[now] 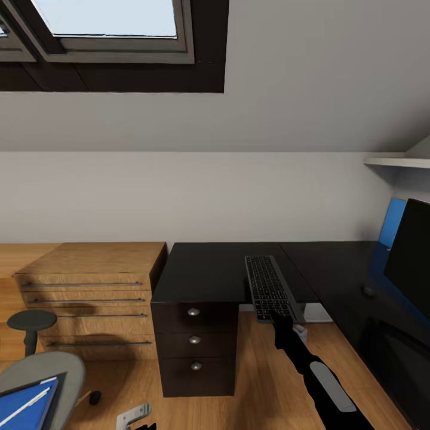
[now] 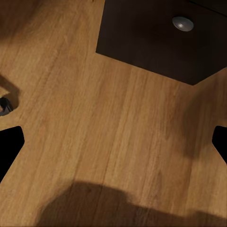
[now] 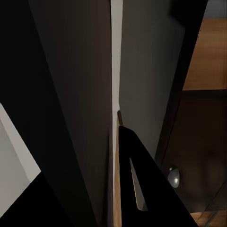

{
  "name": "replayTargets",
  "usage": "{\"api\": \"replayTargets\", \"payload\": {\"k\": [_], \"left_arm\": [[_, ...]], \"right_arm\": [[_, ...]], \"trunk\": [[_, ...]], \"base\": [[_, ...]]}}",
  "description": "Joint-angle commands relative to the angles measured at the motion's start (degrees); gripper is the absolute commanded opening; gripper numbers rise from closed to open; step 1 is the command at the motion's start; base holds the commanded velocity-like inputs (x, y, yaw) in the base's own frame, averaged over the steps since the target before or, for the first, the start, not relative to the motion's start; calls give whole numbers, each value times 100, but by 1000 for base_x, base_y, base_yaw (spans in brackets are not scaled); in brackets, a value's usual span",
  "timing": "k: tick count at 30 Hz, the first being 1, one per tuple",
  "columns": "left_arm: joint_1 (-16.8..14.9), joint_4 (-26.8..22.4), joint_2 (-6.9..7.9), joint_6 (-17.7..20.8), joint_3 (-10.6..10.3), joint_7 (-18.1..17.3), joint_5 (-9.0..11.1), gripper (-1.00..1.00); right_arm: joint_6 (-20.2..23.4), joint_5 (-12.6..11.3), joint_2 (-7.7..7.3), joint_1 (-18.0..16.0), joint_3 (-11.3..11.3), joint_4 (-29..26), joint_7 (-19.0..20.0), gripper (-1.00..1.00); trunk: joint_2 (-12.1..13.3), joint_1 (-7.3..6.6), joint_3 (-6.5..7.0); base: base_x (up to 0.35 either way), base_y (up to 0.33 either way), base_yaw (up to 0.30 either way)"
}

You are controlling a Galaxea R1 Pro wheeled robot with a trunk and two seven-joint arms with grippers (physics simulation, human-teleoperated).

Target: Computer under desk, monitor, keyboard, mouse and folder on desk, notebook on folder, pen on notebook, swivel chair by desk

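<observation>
The keyboard (image 1: 268, 286) lies lengthwise on the black desk (image 1: 209, 269), its near end hanging over the inner edge. My right gripper (image 1: 282, 320) is shut on that end. The monitor (image 1: 412, 257) stands at the far right, with the mouse (image 1: 368, 291) on the desktop before it. At the lower left, the swivel chair (image 1: 65, 367) carries the blue folder (image 1: 24, 412), and the white pen (image 1: 27, 402) lies across it. I cannot make out the notebook. A dark bulk (image 1: 397, 358) under the desk may be the computer. My left gripper (image 2: 113, 142) hangs open over the floor.
The desk's drawer unit (image 1: 194, 343) stands in front of me. A light-wood cabinet (image 1: 89, 286) and the swivel chair's armrest (image 1: 31, 322) are to its left. A blue back panel (image 1: 392, 222) and a wall shelf (image 1: 397, 162) sit behind the monitor. A skylight (image 1: 113, 24) is overhead.
</observation>
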Motion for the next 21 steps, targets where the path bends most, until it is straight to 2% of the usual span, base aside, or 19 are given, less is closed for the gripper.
{"api": "replayTargets", "payload": {"k": [1,13,21], "left_arm": [[-3,-11,8,16,-29,54,57,100],[-3,-11,5,16,-29,54,55,100],[-1,-6,18,15,-2,39,54,100]], "right_arm": [[11,-69,-6,-4,15,2,31,-100],[11,-69,2,-4,15,9,31,-100],[11,-69,2,-4,15,3,31,-100]], "trunk": [[-45,22,-25],[-526,286,-240],[-526,286,-240]], "base": [[0,0,0],[0,0,0],[0,0,0]]}}
